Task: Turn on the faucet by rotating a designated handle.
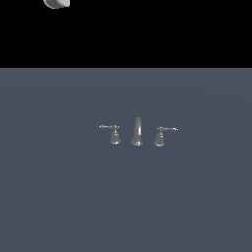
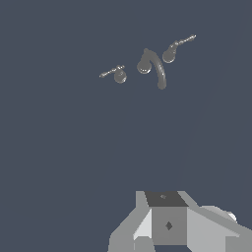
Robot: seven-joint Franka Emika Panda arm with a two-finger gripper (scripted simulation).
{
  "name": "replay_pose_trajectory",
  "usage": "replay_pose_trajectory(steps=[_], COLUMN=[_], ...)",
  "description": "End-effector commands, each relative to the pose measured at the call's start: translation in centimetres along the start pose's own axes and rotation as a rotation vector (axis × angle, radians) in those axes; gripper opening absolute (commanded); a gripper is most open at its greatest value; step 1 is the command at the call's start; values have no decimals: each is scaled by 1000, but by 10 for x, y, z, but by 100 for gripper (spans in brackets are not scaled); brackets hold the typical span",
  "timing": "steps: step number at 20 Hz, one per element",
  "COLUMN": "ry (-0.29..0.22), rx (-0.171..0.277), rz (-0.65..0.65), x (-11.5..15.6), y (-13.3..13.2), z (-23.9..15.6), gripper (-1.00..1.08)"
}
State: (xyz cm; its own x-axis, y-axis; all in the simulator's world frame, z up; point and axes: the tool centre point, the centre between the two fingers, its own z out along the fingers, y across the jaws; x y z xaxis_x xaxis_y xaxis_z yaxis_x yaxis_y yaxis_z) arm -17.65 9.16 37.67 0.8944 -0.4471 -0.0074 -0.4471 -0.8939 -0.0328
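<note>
Nearest the wrist camera, the tool (image 2: pixel 170 231), its state unclear, hangs well apart from the faucet (image 1: pixel 137 132); it is near neither handle (image 1: pixel 114 134).

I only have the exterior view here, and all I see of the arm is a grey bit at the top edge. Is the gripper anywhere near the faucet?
Observer: No. In the wrist view the gripper is well away from the faucet, with bare surface between them.
Operator: The spout looks straight to me. Is it?
Observer: No. Seen from above, the spout curves forward from its base, away from the line of the two handles.
Operator: Is the gripper open?
Observer: I cannot tell. The fingertips are in frame at the bottom of the wrist view, but no clear gap shows between them.
</note>
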Motion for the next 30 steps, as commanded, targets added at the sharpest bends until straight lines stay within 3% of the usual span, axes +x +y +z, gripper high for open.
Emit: replay_pose_trajectory(steps=[1, 15, 30], ry=[1, 4, 10], rx=[0, 0, -5], rz=[57, 348, 633], x=[6, 52, 109], y=[-11, -59, -90], z=[15, 90, 163], gripper=[-100, -100, -100])
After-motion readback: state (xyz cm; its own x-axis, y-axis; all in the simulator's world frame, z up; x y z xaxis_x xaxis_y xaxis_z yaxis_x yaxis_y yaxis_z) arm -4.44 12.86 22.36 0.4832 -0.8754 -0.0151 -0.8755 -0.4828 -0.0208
